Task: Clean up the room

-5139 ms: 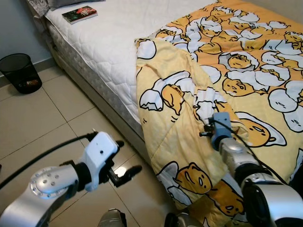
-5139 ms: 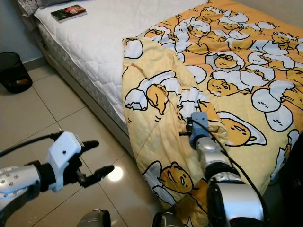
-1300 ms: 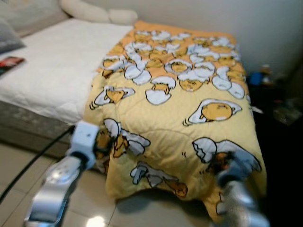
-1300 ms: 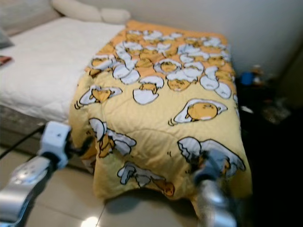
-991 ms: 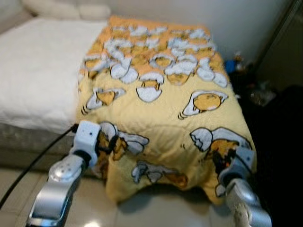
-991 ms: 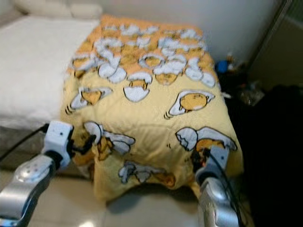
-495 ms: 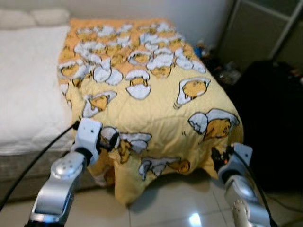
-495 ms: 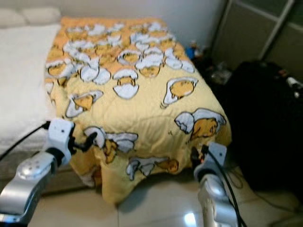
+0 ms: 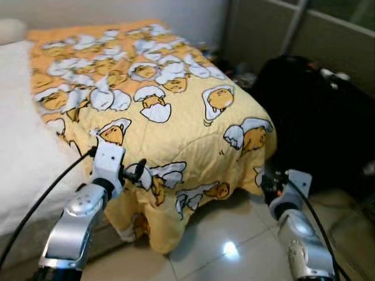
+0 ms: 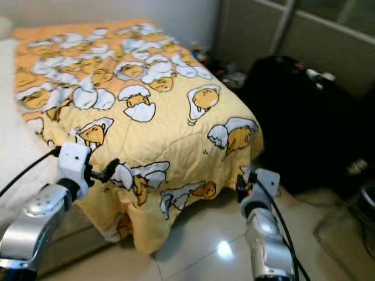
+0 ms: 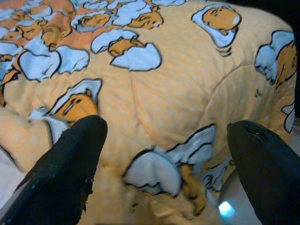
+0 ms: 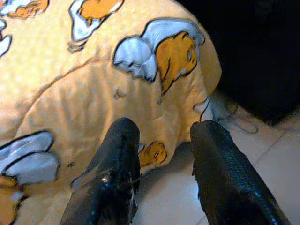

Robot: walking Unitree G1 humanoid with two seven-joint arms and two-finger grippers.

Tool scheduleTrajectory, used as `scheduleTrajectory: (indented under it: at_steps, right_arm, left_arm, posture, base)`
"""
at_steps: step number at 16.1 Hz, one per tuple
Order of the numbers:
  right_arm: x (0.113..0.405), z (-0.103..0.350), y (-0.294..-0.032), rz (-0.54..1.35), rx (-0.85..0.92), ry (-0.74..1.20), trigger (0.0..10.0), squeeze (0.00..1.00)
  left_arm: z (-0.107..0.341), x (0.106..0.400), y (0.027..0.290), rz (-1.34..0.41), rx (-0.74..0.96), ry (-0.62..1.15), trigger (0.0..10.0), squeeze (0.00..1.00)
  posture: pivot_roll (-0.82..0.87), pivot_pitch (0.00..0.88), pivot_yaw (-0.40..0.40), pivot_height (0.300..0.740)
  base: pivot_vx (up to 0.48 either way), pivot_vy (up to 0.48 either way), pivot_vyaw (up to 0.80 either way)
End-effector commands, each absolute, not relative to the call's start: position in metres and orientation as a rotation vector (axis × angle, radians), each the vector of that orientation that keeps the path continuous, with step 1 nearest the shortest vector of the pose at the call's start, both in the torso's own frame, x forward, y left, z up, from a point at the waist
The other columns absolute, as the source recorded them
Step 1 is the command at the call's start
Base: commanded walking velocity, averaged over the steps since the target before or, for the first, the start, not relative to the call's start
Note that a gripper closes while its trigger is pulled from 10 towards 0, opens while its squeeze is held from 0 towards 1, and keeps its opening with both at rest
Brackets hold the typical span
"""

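A yellow quilt (image 9: 158,99) printed with egg-yolk cartoon figures lies spread over the foot of the bed (image 9: 26,170), its near edge draped over the corner and hanging down toward the glossy tiled floor (image 9: 234,252). To the robot's left of the quilt the white mattress cover is bare.

The left pincer (image 9: 139,170) is raised at the near hanging edge of the quilt, close to its left corner. In the left wrist view its two black fingers (image 11: 70,168) stand wide apart with the quilt's printed surface between them and nothing clamped — they hold no fabric. A black cable (image 9: 41,205) runs back from the left wrist over the mattress side.

The right pincer (image 9: 268,182) sits low at the right-hand corner of the quilt, just beside the drooping fold. The right wrist view shows its fingers (image 12: 117,178) parted by a moderate gap, pointing at the quilt corner above the tiles; whether the tips touch the cloth is hard to tell, but nothing is gripped between them.

To the robot's right of the bed stands a large dark mass (image 9: 319,117) — possibly a bag or chair, too dark to make out. Behind it runs a panelled wall (image 9: 281,29).
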State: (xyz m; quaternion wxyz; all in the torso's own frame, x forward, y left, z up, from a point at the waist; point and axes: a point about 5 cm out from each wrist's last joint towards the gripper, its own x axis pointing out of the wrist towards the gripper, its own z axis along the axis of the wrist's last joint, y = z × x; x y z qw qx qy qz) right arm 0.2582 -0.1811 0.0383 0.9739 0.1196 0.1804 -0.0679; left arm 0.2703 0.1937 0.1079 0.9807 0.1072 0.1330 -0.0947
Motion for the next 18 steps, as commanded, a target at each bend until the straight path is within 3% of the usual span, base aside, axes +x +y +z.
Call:
scheduleTrajectory:
  at_steps: [1, 5, 14, 18]
  right_arm:
    - [0.261, 0.041, -0.175, -0.109, 0.234, 0.355, 10.0, 0.00]
    - [0.263, 0.045, -0.171, -0.073, 0.208, 0.336, 10.0, 0.00]
    - [0.270, 0.055, -0.161, 0.039, 0.170, 0.300, 10.0, 0.00]
    - [0.271, 0.058, -0.155, 0.094, 0.122, 0.290, 10.0, 0.00]
  left_arm:
    - [0.108, 0.271, 0.197, -0.173, 0.219, 0.270, 10.0, 0.00]
    - [0.108, 0.272, 0.202, -0.140, 0.217, 0.264, 10.0, 0.00]
    - [0.109, 0.277, 0.203, -0.092, 0.164, 0.233, 10.0, 0.00]
    - [0.107, 0.278, 0.207, -0.068, 0.150, 0.241, 10.0, 0.00]
  posture:
    - [0.03, 0.000, -0.026, 0.740]
    - [0.03, 0.000, -0.024, 0.740]
    - [0.02, 0.000, -0.025, 0.740]
    - [0.02, 0.000, -0.032, 0.740]
  base:
    - [0.000, 0.442, -0.54]
    - [0.000, 0.394, 0.00]
    - [0.000, 0.000, 0.00]
    - [0.000, 0.000, 0.62]
